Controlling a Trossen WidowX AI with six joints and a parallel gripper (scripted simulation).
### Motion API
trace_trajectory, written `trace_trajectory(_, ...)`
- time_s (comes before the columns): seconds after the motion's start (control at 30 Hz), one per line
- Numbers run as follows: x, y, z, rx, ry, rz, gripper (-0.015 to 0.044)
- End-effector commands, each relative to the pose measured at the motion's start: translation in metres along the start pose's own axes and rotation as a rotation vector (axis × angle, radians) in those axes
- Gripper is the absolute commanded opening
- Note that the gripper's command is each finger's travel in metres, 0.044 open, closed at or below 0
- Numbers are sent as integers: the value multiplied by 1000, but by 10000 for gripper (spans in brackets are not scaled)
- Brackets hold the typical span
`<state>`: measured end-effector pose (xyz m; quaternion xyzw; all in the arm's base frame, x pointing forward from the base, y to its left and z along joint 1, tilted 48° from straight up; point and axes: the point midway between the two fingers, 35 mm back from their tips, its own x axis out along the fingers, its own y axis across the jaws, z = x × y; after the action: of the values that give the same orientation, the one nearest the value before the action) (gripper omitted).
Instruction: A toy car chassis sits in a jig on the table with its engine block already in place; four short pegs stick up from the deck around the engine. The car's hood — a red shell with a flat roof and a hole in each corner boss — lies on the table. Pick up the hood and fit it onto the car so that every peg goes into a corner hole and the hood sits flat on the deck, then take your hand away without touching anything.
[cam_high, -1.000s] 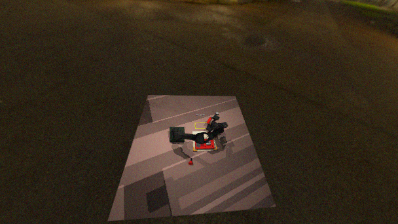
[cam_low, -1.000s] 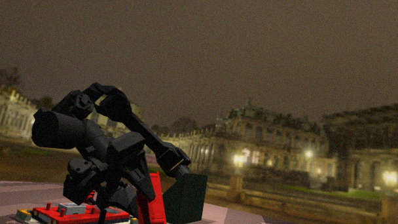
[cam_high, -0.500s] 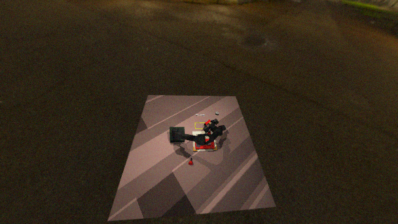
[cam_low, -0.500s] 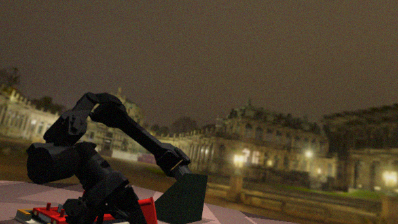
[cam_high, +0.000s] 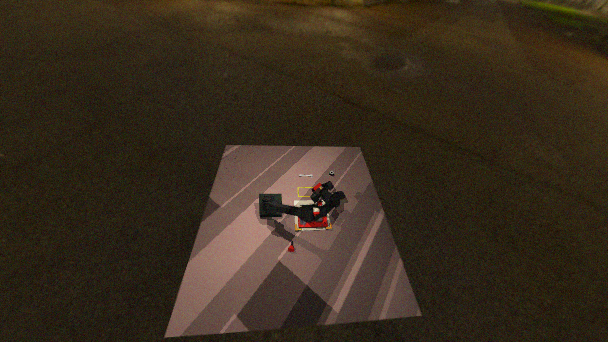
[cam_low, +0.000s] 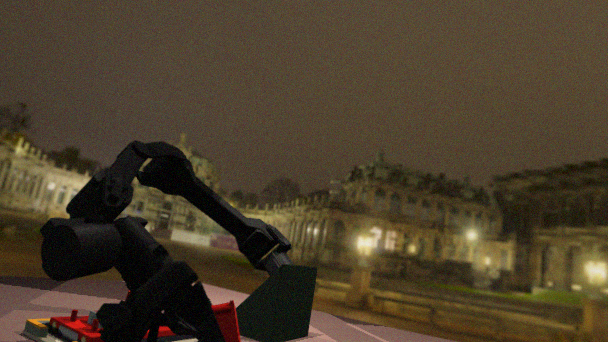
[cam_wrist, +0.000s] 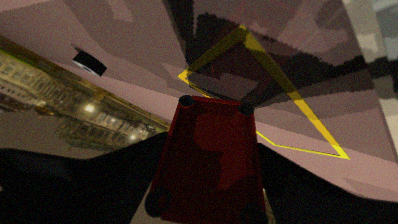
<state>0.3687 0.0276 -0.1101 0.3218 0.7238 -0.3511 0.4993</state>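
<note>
The red hood (cam_high: 317, 186) (cam_low: 230, 321) (cam_wrist: 215, 162) is between the fingers of my gripper (cam_high: 322, 190) (cam_wrist: 211, 142), which is shut on it. The wrist view shows its dark round corners. In the exterior view the hood is tipped steeply, and the arm hides part of it. The hood is off to the side of the red chassis (cam_high: 313, 225) (cam_low: 75, 326), beyond the jig's edge. The chassis sits in the jig (cam_low: 36, 328) with the grey engine block (cam_low: 92, 318) on it. Short red pegs stand up; the arm hides the others.
A yellow outline (cam_high: 298, 192) (cam_wrist: 311, 119) marks the table beside the jig. A pale bar (cam_high: 305, 175) and a small black-and-white part (cam_high: 331, 173) (cam_wrist: 90, 63) lie beyond it. A small red object (cam_high: 291, 248) lies on the other side. The dark base block (cam_high: 270, 212) (cam_low: 282, 305) stands near the jig.
</note>
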Motion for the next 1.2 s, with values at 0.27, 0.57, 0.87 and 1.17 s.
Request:
trace_trajectory(0.27,-28,6,-5,85,-3,1,440)
trace_trajectory(0.57,-87,10,-20,281,-3,-14,440)
trace_trajectory(0.87,-87,10,-20,281,-3,-14,440)
trace_trajectory(1.17,-86,10,-20,282,-14,-20,309)
